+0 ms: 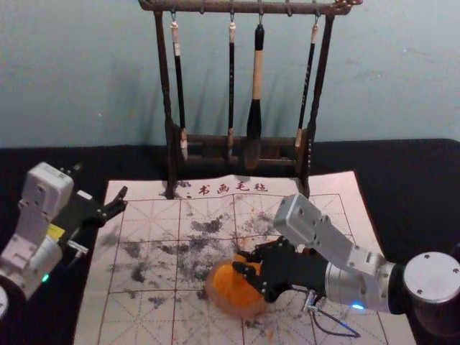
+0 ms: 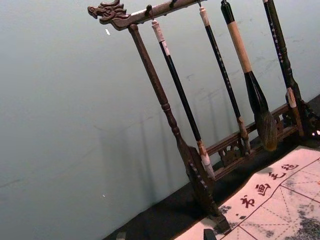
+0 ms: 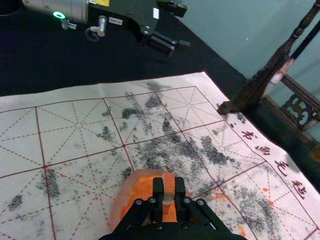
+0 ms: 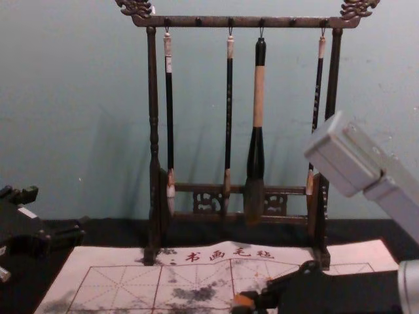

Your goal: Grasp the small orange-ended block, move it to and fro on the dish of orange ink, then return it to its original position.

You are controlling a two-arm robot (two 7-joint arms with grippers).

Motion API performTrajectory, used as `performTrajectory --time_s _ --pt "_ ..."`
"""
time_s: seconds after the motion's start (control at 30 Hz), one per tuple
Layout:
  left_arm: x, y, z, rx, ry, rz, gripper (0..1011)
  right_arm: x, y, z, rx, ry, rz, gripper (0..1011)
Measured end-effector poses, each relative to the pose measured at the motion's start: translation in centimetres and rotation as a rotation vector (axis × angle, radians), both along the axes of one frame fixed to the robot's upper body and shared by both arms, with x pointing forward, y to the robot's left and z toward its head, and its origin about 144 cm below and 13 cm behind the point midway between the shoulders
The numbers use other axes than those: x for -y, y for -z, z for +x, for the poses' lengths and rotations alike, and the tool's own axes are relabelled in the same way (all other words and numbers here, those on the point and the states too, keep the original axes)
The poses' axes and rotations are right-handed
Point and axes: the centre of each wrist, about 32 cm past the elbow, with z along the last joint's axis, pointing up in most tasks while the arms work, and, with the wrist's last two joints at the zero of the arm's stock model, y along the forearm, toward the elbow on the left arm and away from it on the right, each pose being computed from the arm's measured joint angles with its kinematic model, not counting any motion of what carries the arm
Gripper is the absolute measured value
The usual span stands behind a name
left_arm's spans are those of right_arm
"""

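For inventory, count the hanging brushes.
4: slim brush by the left post, slim brush near the middle, thick brush just right of that, slim brush by the right post.

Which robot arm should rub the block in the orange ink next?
Right, I think: the right gripper holds the block over the ink dish. The left gripper is empty, out by the mat's edge.

Four brushes (image 1: 256,75) hanging from dark rack (image 1: 164,79); smudged gridded mat (image 1: 147,316).

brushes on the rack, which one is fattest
Third from the left in the head view, the brush with the tan band; the other brushes are slimmer.
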Motion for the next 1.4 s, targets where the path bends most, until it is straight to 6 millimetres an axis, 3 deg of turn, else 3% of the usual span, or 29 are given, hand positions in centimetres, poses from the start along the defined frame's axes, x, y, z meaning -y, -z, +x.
performTrajectory --time_s 0.43,0.77,1.4 --pt "0.0 0.0 0.0 0.000 0.000 0.000 1001 1.1 -0.2 0.1 -0.004 0.033 -0.005 105" --pt "0.0 0.0 0.0 0.000 0.000 0.000 1001 2.4 -0.6 -1.1 -0.017 0.021 0.005 105" --pt "0.0 0.0 0.0 0.000 0.000 0.000 1001 1.7 -0.4 -2.0 -0.035 -0.030 0.010 105"
